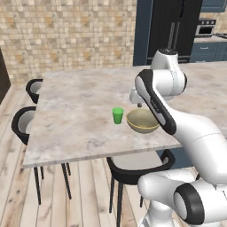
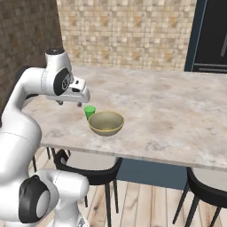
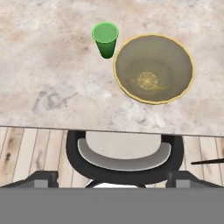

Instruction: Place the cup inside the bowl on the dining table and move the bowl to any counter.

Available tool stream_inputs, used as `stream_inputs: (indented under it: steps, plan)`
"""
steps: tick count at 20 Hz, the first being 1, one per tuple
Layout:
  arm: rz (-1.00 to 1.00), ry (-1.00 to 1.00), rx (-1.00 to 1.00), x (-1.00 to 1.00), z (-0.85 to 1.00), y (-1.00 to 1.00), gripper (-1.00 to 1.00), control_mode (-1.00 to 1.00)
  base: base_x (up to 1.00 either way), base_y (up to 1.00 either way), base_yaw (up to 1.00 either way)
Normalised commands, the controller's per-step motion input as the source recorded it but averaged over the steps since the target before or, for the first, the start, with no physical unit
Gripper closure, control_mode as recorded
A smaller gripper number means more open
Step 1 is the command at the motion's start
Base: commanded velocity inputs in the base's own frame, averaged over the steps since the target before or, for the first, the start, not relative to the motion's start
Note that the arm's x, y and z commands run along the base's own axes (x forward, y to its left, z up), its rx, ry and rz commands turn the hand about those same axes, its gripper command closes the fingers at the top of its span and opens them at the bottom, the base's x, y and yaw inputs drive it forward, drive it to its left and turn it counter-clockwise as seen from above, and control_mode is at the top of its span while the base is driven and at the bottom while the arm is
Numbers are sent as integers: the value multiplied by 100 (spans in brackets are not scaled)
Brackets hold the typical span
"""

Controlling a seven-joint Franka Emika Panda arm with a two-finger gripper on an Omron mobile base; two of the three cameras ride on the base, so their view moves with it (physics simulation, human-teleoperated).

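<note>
Approaching the cup (image 3: 105, 38) is the step in hand, judged from the layout: nothing is held and the cup stands outside the bowl (image 3: 153, 68).

Position. The cup stands upright on the tabletop (image 3: 48, 74), just beside the bowl, at about 10 o'clock from the bowl's centre in the hand view. Whether the two touch cannot be told. Both sit near the tabletop edge, above a dark chair (image 3: 124, 153) tucked beneath it. In the left base view the cup (image 1: 117, 115) is at 9 o'clock of the bowl (image 1: 142, 120).

Pincer state. The pincer (image 2: 71, 103) hangs above the tabletop, near the cup and bowl, with jaws set wide and empty. Its fingertips (image 3: 43, 178) rise far apart at the bottom corners of the hand view.

Procedure, as advised:
1. Centre the pincer over the cup, not over the bowl.
2. Align the jaws so that neither finger lands on the bowl rim, since the gap between cup and bowl is slight.
3. Descend vertically until the fingers bracket the cup wall.
4. Close gently; the cup tapers and may slip or tip.
5. Lift clear of the bowl rim before carrying across.
</note>
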Motion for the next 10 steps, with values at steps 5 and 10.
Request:
stream_inputs:
  steps: [5, 10]
  plan:
    - [0, 1, 0, 10, 0, 8, -100, -100, 0, 0, 0]
    - [1, 2, 0, 19, 0, 4, -100, -100, 0, 0, 0]
